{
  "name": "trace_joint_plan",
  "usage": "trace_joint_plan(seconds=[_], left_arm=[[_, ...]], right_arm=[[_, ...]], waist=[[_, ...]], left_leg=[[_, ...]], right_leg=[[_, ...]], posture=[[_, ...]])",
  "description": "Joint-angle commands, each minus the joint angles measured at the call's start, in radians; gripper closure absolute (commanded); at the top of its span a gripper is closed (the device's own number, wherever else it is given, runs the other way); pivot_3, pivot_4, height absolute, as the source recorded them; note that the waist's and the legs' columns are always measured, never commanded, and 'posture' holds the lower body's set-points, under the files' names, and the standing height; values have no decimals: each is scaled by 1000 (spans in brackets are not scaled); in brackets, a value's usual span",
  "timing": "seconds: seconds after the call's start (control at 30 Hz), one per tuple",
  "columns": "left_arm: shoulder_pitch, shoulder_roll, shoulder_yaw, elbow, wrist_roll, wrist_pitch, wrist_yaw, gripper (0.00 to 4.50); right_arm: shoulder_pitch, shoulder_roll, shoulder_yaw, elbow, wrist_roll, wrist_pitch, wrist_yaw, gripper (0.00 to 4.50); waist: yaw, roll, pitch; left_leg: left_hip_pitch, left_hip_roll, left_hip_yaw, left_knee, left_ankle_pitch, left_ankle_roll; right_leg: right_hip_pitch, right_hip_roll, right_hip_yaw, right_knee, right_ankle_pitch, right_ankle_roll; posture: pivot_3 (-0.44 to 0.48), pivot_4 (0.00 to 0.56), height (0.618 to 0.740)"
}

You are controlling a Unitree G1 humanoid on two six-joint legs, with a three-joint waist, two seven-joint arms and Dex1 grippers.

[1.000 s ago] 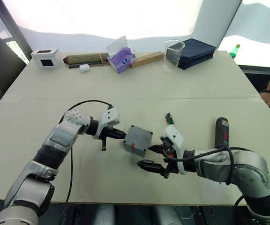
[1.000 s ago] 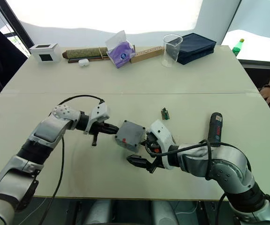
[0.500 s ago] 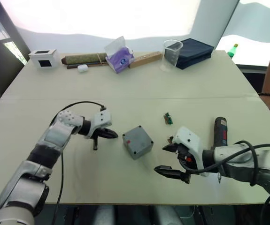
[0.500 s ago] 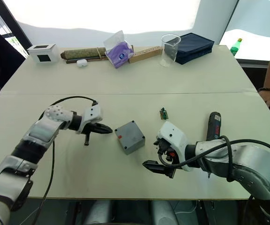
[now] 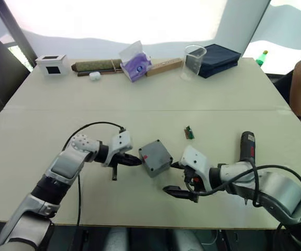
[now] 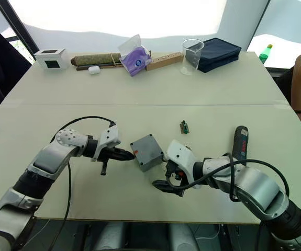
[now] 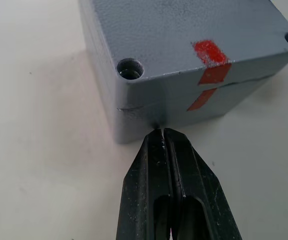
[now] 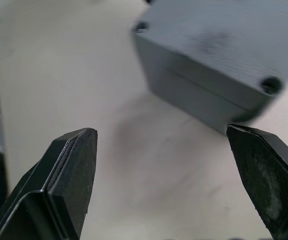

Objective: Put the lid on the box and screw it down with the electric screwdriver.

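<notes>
Nearest, right tool (image 5: 178,179): two black fingers spread wide apart, empty, low over the worktop (image 5: 202,99) just short of the box. Left tool (image 7: 164,137): fingers pressed together, empty, tips at the foot of one box corner; whether they touch it cannot be told. Box (image 5: 155,157): small grey cast-metal enclosure standing on the worktop between the two tools, lid (image 7: 184,30) already seated on top, the seam showing as a thin line round the wall. Judged stiff, dense for its size and hard to dent; the matt cast finish should give fair grip, but the flat walls could slip from narrow fingertips, so hold is best taken across two opposite walls below the seam, leaving the recessed corner screw holes open from above. Markings: a red patch on the lid edge continuing as a red stripe down the wall, apparently an alignment mark; no writing on it. Electric screwdriver (image 5: 247,146): black, pen-like, lying on the worktop beside the right forearm, well apart from the box; likely light and rigid, prone to roll, best gripped around mid-barrel; a red mark on the body, lettering not legible. Small green circuit board (image 5: 189,132) beyond the box. Far edge: white cube (image 5: 51,64), clear beaker (image 5: 193,61), dark blue case (image 5: 218,59); no readable labels.
</notes>
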Motion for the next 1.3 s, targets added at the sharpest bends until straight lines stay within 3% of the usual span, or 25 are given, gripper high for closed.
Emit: trace_joint_plan(seconds=[0.03, 0.3, 0.67, 1.3], left_arm=[[-18, -5, 7, 1, -1, -24, 2, 4500], [-24, 3, 0, 15, 6, -38, -7, 4500], [-33, -18, 15, 18, 2, -44, 16, 4500], [-53, -32, 4, 45, 11, -66, 24, 4500]], right_arm=[[7, 8, -35, -45, 0, 7, 5, 66], [-5, -75, -36, 0, -113, -5, 26, 66], [-50, 32, 11, 24, -166, -32, 75, 66], [0, 87, -30, -31, -151, 29, 75, 66]], waist=[[-1, 0, 0], [-1, 0, 0], [-3, 0, 0], [-4, 0, 0]], left_leg=[[0, 0, 0, 0, 0, 0], [0, 0, 0, 1, 0, 0], [0, 0, 0, 1, 0, 0], [0, 0, -1, 1, 0, 0]], right_leg=[[0, 0, 0, 0, 0, 0], [0, 0, 0, 0, 0, 0], [0, 0, 0, 1, 0, 0], [0, 0, -1, 1, 0, 0]], posture=[[0, 150, 737], [0, 150, 737], [0, 150, 737], [0, 150, 737]])
